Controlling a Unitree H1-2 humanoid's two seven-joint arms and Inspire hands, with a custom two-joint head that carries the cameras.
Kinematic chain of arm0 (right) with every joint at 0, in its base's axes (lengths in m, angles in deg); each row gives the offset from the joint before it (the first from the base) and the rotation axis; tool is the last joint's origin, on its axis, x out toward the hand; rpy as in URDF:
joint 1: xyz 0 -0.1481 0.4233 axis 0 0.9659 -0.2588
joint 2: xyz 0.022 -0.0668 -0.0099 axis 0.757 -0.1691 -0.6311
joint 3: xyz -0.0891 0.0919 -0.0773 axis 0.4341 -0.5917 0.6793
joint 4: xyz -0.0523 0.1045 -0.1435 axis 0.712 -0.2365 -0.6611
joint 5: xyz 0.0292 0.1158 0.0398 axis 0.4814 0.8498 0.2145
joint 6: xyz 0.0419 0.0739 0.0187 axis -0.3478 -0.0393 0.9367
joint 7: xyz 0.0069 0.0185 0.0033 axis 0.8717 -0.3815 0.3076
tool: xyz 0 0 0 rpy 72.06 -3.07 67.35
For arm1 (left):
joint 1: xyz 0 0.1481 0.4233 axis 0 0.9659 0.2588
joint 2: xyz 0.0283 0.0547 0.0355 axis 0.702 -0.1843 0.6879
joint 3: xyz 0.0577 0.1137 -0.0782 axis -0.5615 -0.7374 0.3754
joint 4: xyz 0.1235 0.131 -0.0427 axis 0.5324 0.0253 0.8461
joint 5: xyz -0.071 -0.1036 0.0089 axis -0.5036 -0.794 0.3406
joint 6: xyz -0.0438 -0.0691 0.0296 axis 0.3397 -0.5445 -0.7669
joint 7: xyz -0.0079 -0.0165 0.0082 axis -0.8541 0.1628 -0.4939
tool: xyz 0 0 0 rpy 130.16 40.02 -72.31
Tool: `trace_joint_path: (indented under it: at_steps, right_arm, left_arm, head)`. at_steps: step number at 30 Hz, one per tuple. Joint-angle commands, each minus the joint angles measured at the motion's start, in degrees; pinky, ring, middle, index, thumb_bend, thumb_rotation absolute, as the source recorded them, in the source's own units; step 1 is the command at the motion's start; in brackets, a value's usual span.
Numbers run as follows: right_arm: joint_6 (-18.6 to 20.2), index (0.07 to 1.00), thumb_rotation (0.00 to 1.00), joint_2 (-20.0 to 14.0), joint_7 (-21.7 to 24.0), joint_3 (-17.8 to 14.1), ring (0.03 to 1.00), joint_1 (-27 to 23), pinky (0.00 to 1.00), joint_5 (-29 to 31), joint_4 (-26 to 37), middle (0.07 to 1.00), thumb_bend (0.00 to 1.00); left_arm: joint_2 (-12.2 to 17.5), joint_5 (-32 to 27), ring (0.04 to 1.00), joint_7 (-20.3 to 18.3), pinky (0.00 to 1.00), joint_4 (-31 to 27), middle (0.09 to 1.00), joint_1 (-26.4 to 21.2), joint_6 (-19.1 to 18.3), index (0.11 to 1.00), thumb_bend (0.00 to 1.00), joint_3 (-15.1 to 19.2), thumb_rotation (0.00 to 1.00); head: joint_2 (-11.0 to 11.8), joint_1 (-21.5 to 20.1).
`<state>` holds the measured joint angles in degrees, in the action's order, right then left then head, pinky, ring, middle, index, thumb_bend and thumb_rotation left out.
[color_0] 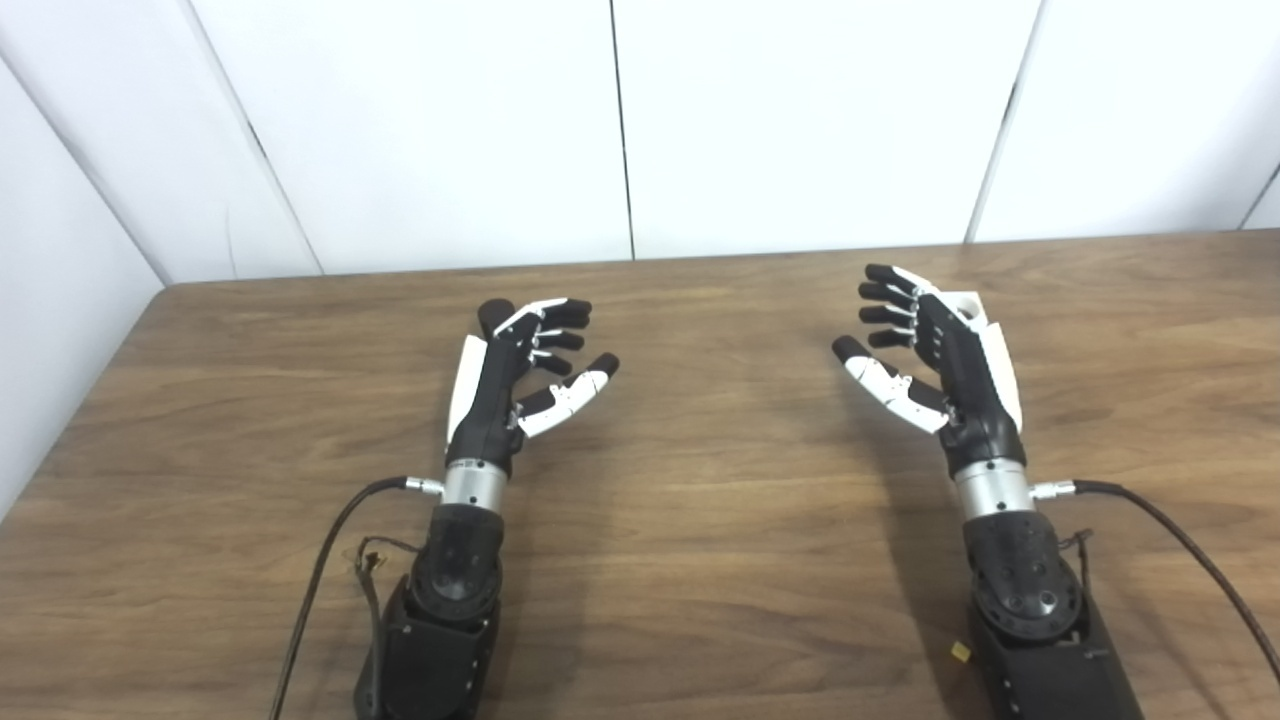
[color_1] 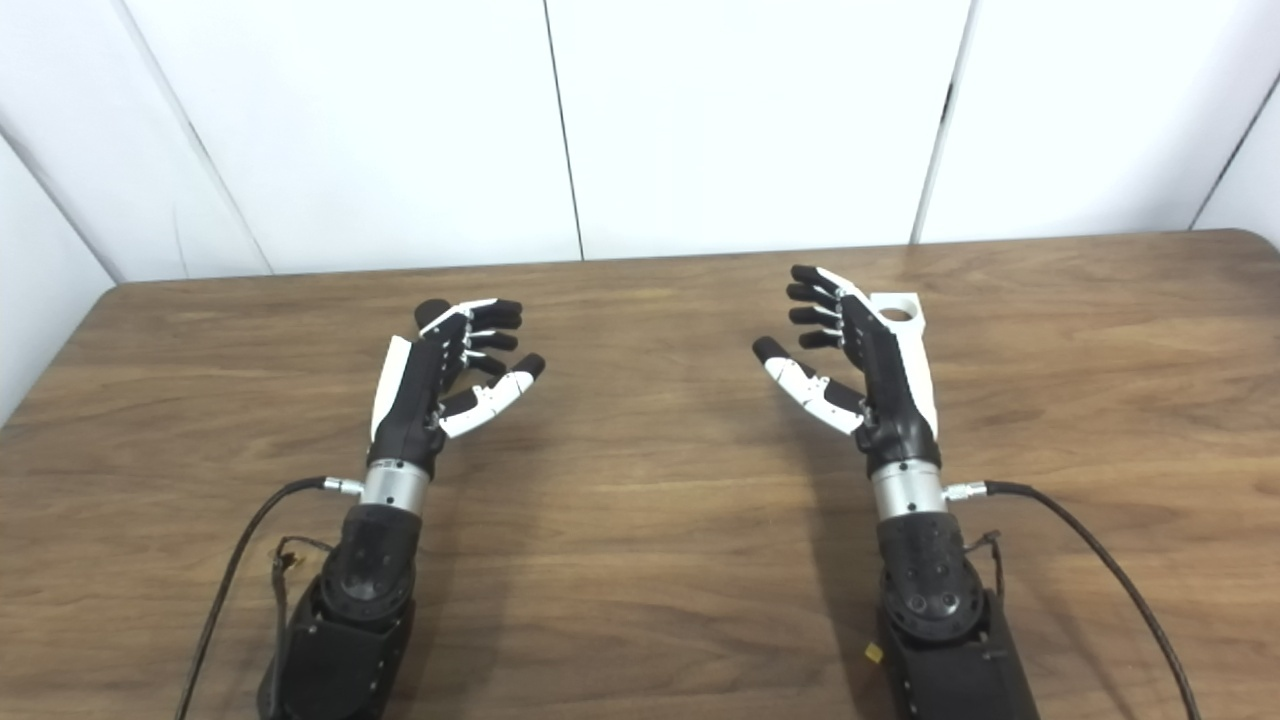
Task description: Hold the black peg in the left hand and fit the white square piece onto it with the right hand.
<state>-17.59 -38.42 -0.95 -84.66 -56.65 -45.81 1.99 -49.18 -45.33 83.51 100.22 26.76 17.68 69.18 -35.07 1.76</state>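
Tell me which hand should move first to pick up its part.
Either, probably. The left hand is open with the black peg just behind its knuckles. The right hand is also open, and the white square piece lies behind it, on the back-of-hand side, so both must reposition first.

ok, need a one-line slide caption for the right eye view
Both hands open over the wooden table: left hand beside the black peg, right hand beside the white square piece.

Legible markings: none.
No text, label, brand, number or sign is readable on any surface in either view, near or far, left or right.
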Motion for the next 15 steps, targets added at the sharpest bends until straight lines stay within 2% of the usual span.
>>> trace_joint_path:
  at_steps: [1,5,7,8,12,15]
  right_arm:
    - [-1.4,0.794,0.35,-0.1,-0.3,-0.2,0.728,-1.9,0.65,0.4,1.1,0.77,0.54]
    - [-1.3,0.8,0.37,-0.6,0.3,-0.3,0.735,-1.6,0.66,0.9,1.6,0.775,0.54]
    - [-1.0,0.802,0.37,-0.8,0.6,-0.6,0.741,-1.4,0.67,1.5,2.1,0.777,0.54]
    - [-1.0,0.801,0.35,-1.1,0.8,-0.8,0.741,-1.3,0.67,1.9,2.3,0.777,0.53]
    - [-1.6,0.802,0.34,-2.1,1.3,-1.9,0.74,-1.2,0.66,3.4,1.8,0.773,0.52]
    - [-2.1,0.794,0.34,-2.6,0.9,-2.2,0.735,-1.2,0.67,3.2,1.1,0.766,0.52]
  left_arm:
    - [0.2,0.1,0.666,0.5,0.55,-1.1,0.722,-2.3,1.7,0.686,0.57,0.0,0.27]
    - [-0.1,0.2,0.665,0.6,0.54,-1.3,0.723,-2.2,1.4,0.685,0.57,-0.2,0.27]
    - [-0.5,0.3,0.666,0.8,0.54,-1.5,0.722,-2.2,1.4,0.684,0.57,-0.4,0.27]
    - [-0.8,0.5,0.666,0.9,0.54,-1.6,0.723,-2.2,1.4,0.683,0.57,-0.6,0.26]
    - [-2.2,1.8,0.669,1.9,0.54,-1.0,0.723,-2.2,1.2,0.685,0.57,-1.6,0.26]
    - [-2.9,2.5,0.66,2.4,0.54,-0.5,0.712,-2.3,1.0,0.687,0.58,-1.9,0.27]
  head:
    - [0.0,0.0]
    - [0.0,2.0]
    - [0.2,4.4]
    - [0.5,7.5]
    - [1.3,12.3]
    - [1.5,12.9]
